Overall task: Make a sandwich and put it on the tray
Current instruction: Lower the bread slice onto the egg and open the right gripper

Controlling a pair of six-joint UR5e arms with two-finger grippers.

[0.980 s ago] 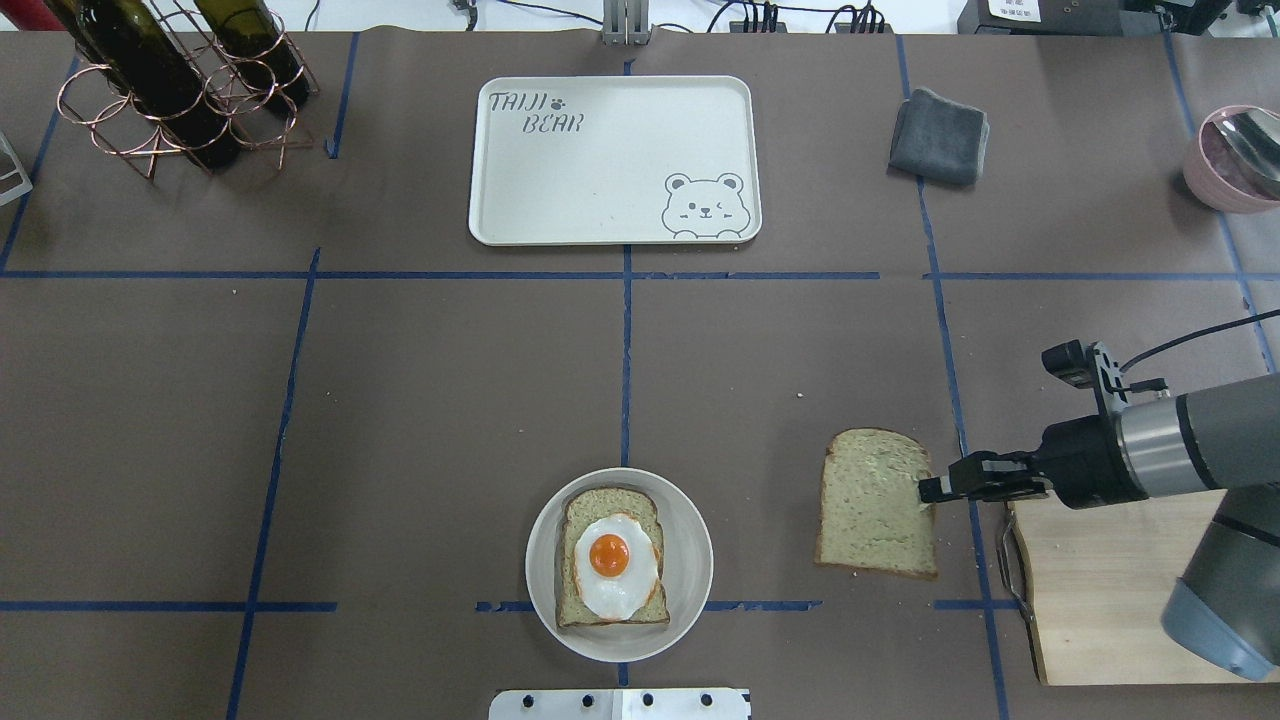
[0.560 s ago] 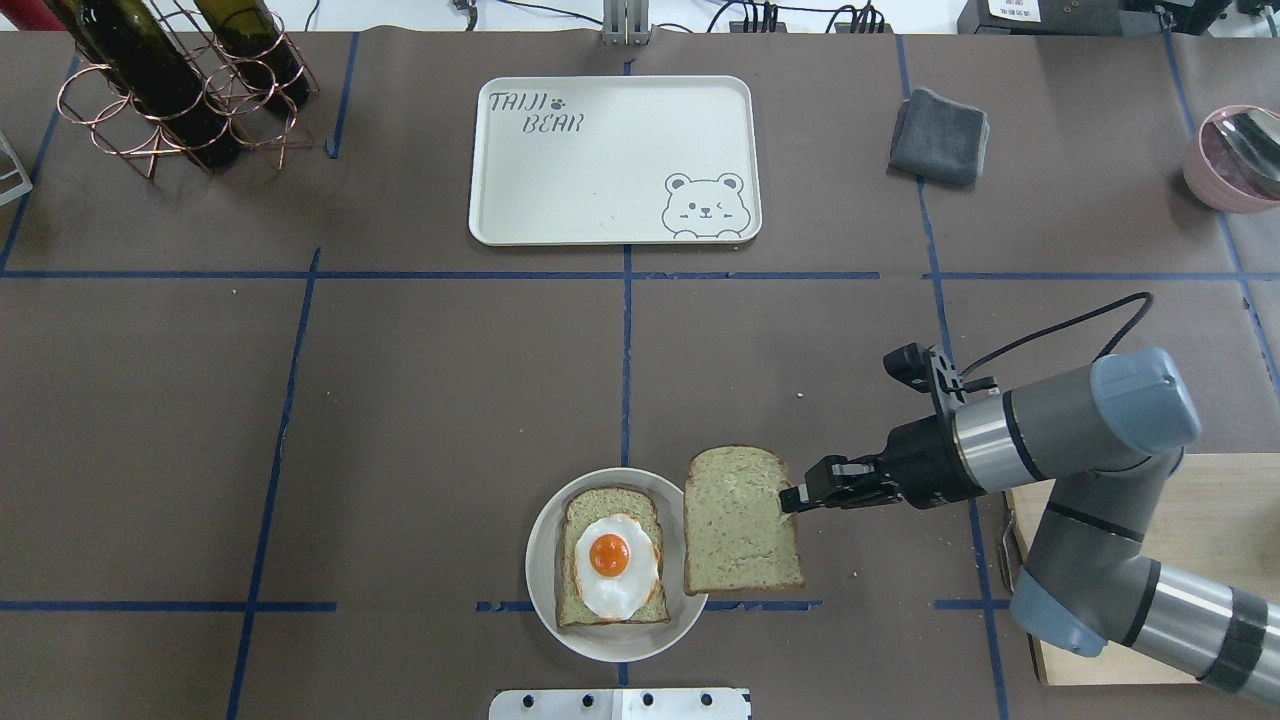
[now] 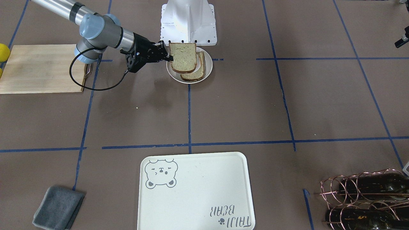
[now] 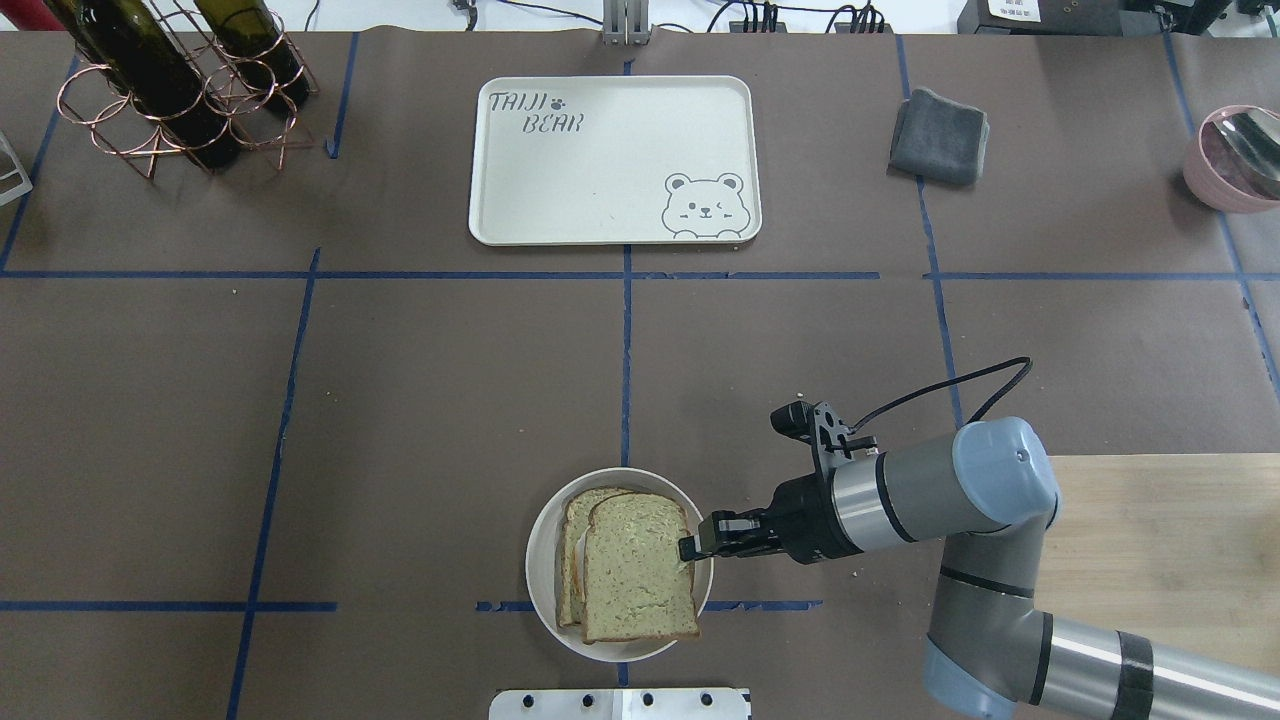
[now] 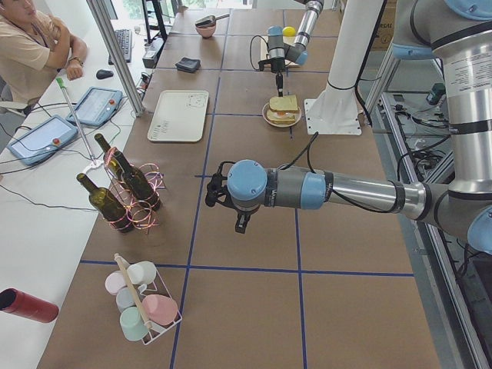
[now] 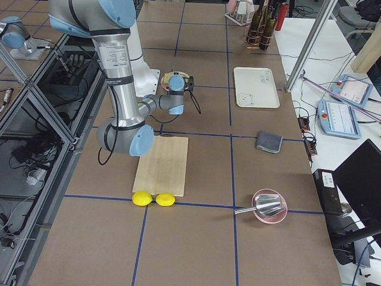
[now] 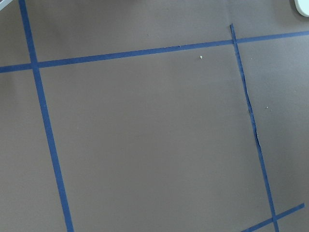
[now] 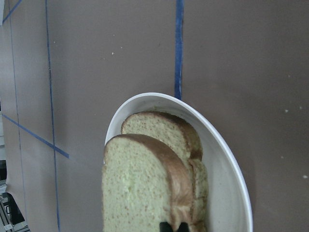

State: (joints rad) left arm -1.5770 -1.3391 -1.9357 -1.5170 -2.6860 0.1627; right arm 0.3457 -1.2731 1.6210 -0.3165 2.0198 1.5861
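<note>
the only words that can be read stand on the tray point(image 4: 610, 160): "taiji bear", in grey capitals on two lines, at its far left corner in the overhead view. a small paw print point(image 4: 557, 101) follows "taiji". the front-facing view shows the same lettering point(image 3: 222, 210) upside down. a white label point(image 4: 1018, 8) past the table's far right corner is too small to read.

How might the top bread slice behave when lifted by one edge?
Probably stiff: the top bread slice shows no sag with the right gripper pinching just one edge. Likely light too. Offset over the lower slice, it might slip sideways.
</note>
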